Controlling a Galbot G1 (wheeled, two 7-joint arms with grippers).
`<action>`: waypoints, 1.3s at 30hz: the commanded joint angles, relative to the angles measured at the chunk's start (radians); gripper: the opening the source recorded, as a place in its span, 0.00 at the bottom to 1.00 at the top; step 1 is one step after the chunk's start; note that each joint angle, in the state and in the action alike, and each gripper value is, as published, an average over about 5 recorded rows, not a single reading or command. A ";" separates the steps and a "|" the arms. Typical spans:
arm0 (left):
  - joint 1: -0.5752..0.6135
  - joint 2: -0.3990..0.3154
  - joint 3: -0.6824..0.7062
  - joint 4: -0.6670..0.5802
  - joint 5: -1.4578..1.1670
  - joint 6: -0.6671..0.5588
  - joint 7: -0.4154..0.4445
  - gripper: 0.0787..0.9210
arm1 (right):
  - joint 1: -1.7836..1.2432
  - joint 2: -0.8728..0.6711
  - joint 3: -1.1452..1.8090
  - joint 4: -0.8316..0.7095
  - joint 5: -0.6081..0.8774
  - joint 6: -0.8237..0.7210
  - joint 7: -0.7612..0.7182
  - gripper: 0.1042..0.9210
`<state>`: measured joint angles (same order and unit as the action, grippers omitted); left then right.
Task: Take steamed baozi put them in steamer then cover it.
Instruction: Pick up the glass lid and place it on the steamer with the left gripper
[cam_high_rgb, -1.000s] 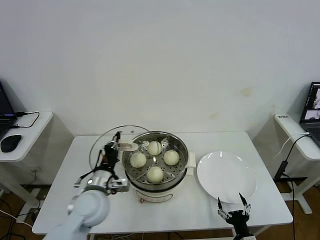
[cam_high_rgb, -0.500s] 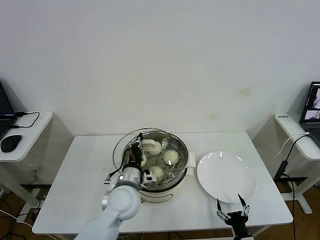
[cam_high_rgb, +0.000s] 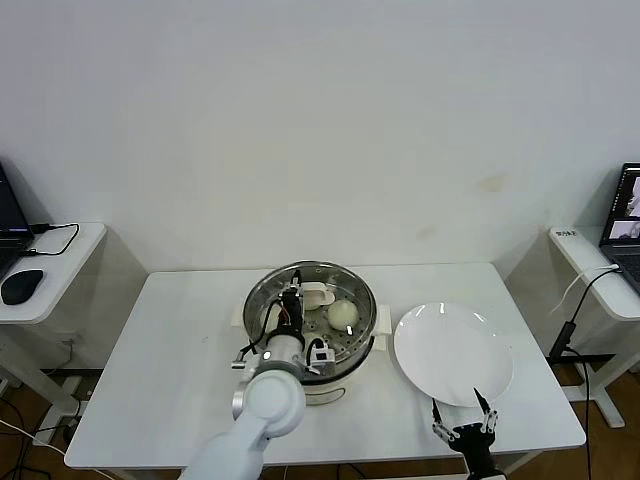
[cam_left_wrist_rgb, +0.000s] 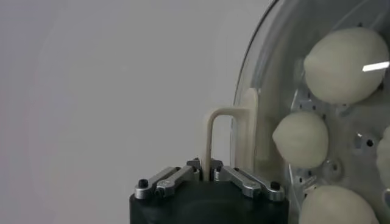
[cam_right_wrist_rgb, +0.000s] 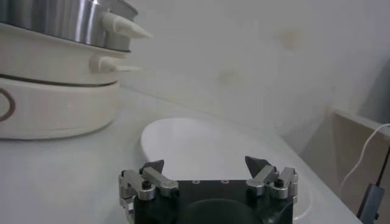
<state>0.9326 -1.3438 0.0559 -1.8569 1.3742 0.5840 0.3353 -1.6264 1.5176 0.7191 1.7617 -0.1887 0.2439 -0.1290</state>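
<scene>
The steamer (cam_high_rgb: 366, 310) stands mid-table, a shiny steel pot on a cream base. Cream-white baozi (cam_high_rgb: 343, 314) lie on its perforated tray; four show in the left wrist view (cam_left_wrist_rgb: 346, 64). My left gripper (cam_high_rgb: 293, 301) is shut on the cream handle (cam_left_wrist_rgb: 214, 140) of the round glass lid (cam_left_wrist_rgb: 268, 73) and holds the lid over the pot, nearly centred. In the head view my arm hides some of the baozi. My right gripper (cam_high_rgb: 461, 417) is open and empty at the table's front right, just before the white plate (cam_high_rgb: 452, 352).
The empty white plate lies right of the steamer and shows in the right wrist view (cam_right_wrist_rgb: 207, 146), with the steamer's base (cam_right_wrist_rgb: 55, 97) to its left. Side desks with laptops stand far left and far right.
My left gripper has carried the glass lid rightward from beside the steamer to over the pot. The right arm has stayed still.
</scene>
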 joint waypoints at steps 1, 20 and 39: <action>-0.001 -0.034 0.010 0.029 0.029 -0.004 -0.003 0.09 | -0.001 -0.002 -0.001 -0.002 0.000 0.003 0.000 0.88; 0.013 -0.037 0.004 0.034 0.051 -0.019 -0.014 0.09 | -0.004 -0.004 -0.007 -0.004 -0.001 0.006 -0.002 0.88; 0.160 0.046 -0.021 -0.171 -0.069 -0.051 -0.116 0.47 | -0.007 0.003 -0.013 -0.002 -0.010 0.005 -0.004 0.88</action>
<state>0.9913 -1.3573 0.0454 -1.8832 1.3837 0.5541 0.2769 -1.6318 1.5181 0.7059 1.7583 -0.1966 0.2493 -0.1328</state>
